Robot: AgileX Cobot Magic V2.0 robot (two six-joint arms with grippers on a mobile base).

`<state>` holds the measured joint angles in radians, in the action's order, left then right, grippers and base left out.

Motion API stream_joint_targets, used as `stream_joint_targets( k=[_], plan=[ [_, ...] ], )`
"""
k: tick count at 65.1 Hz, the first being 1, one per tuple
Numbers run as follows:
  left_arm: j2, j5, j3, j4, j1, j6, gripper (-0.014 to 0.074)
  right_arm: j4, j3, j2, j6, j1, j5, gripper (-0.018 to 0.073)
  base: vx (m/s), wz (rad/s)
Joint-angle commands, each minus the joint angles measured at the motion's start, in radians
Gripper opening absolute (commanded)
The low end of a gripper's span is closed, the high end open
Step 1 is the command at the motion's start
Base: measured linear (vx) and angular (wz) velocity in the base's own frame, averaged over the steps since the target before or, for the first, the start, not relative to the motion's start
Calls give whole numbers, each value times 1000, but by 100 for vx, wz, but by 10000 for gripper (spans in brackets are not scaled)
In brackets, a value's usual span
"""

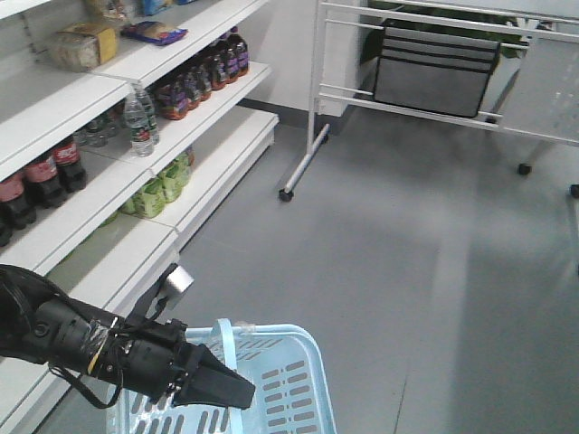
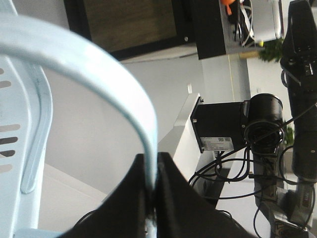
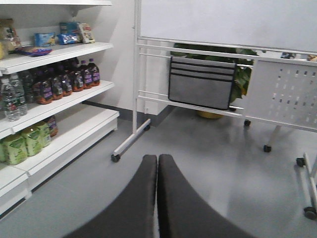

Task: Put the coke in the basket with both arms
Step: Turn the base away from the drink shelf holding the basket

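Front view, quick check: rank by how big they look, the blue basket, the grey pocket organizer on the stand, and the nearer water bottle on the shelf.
1. blue basket, though it is nearest the camera and cut off by the frame, so this rank is unsure
2. grey pocket organizer
3. water bottle, clearly the smallest

Left claw (image 1: pixel 220 387) sits over the basket (image 1: pixel 303 384), apparently closed; bottles (image 1: pixel 194 86) line the shelves (image 1: pixel 54 99).

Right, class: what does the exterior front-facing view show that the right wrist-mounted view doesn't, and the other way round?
Front view only: the light blue basket, its handle held by the left gripper. Right wrist only: the right gripper, shut and empty. Both: the stocked shelves, green packs and grey pocket organiser.
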<state>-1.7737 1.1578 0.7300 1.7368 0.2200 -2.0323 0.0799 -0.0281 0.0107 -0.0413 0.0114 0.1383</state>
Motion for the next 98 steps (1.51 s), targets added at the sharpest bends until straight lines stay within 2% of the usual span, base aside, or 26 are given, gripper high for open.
stream_joint_targets(
  k=[1,40,98],
  plan=[
    [46,221,16,-63,3,9,-7,7,-11,18,5,-2,-75,-9,-2,-48],
    [46,221,16,-63,3,9,-7,7,-11,18,5,-2,-75,-9,0,-44],
    [46,221,16,-63,3,9,-7,7,-11,18,5,-2,-75,-9,8,-25]
  ],
)
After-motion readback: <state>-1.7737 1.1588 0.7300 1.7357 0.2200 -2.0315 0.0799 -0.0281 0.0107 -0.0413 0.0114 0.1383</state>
